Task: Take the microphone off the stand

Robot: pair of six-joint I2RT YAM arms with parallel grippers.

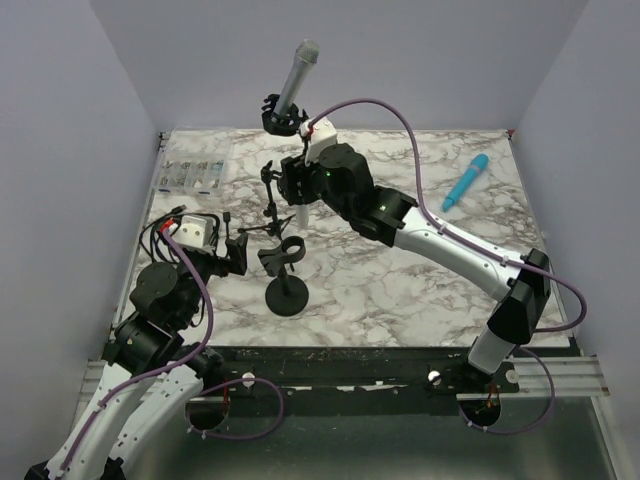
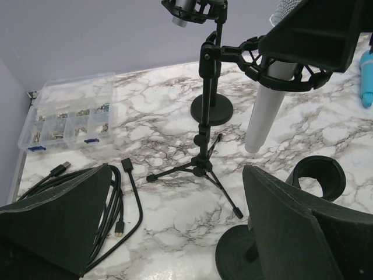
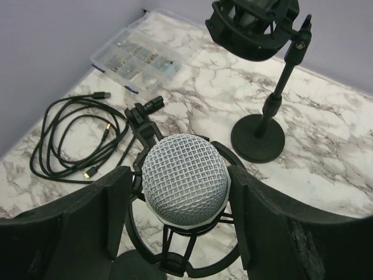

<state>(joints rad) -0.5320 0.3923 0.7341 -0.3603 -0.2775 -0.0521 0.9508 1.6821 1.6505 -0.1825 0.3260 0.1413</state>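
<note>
A white microphone with a silver mesh head point(image 3: 185, 178) stands upright in a black shock mount point(image 2: 280, 73) on a small tripod stand point(image 2: 201, 166). Its white body point(image 2: 265, 111) hangs down through the mount. My right gripper point(image 3: 180, 172) straddles the mesh head from above. The right finger point(image 3: 250, 204) lies against the head and the left finger point(image 3: 111, 204) is a narrow gap away. In the top view the right gripper point(image 1: 300, 185) sits over the tripod stand point(image 1: 268, 215). My left gripper point(image 1: 237, 255) is open and empty, high over the table near the front left.
A second grey microphone point(image 1: 295, 75) sits in a mount on a round-base stand at the back. An empty ring-clip stand point(image 1: 287, 297) stands just right of my left gripper. A clear parts box point(image 1: 192, 172), a coiled black cable point(image 2: 111, 198) and a blue pen point(image 1: 466, 182) lie on the marble.
</note>
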